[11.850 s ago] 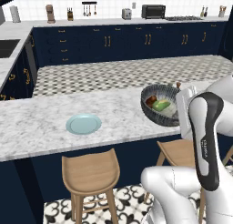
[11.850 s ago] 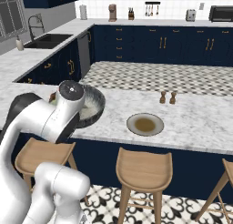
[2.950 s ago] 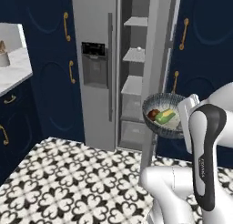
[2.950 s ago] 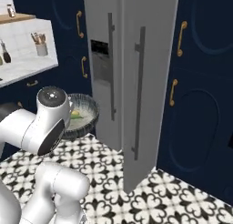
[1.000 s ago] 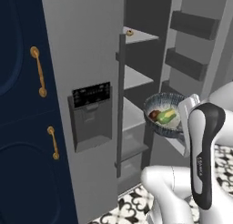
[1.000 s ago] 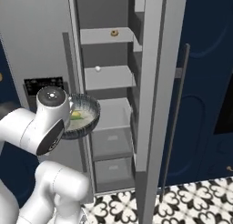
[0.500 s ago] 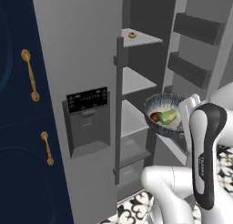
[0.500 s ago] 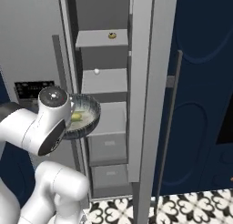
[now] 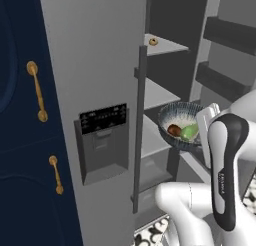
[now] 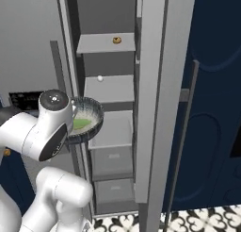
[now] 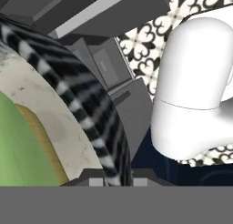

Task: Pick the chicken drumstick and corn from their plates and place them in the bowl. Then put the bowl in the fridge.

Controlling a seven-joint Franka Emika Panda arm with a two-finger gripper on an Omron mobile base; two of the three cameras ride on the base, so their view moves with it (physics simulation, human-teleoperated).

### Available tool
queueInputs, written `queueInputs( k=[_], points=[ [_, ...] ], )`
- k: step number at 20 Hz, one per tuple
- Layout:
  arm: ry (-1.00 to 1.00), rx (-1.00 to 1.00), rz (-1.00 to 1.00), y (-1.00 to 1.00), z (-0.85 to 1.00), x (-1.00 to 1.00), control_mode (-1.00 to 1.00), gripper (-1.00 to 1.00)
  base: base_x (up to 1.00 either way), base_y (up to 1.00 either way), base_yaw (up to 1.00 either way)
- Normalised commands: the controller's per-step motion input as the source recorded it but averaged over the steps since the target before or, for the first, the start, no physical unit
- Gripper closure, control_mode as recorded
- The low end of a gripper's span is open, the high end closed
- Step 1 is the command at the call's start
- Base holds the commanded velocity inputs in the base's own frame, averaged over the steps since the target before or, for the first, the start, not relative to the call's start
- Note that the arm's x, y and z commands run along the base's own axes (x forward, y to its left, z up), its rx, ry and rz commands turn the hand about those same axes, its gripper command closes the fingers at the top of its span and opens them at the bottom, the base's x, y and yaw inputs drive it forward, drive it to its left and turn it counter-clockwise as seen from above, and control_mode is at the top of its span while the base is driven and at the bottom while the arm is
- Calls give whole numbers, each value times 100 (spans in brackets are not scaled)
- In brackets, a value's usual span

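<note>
The gripper (image 9: 204, 124) is clamped on the rim of the bowl (image 9: 181, 126), right of centre in the left base view, before the open fridge (image 9: 100, 85). Inside lie the chicken drumstick (image 9: 174, 130) and the corn (image 9: 189, 132).

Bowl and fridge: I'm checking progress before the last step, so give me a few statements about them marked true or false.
1. The bowl is held up in front of the open fridge. True.
2. The bowl is empty. False: the drumstick and corn lie in it.
3. The bowl sits on a fridge shelf. False: the gripper, shut on its rim, carries it.
4. A small round thing lies on the top shelf. True.
5. The fridge door is closed. False: the shelves show.
</note>
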Motion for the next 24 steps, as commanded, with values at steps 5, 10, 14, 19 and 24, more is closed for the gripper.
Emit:
queueInputs(
  k=[5,10,14,19,24],
  points=[
    [0,0,0,0,0,0,100,100,14,-22,-10],
    [0,0,0,0,0,0,100,100,44,-2,-31],
    [0,0,0,0,0,0,100,100,44,0,-38],
    [0,0,0,0,0,0,100,100,49,9,-8],
    [0,0,0,0,0,0,100,100,47,1,0]
  ],
)
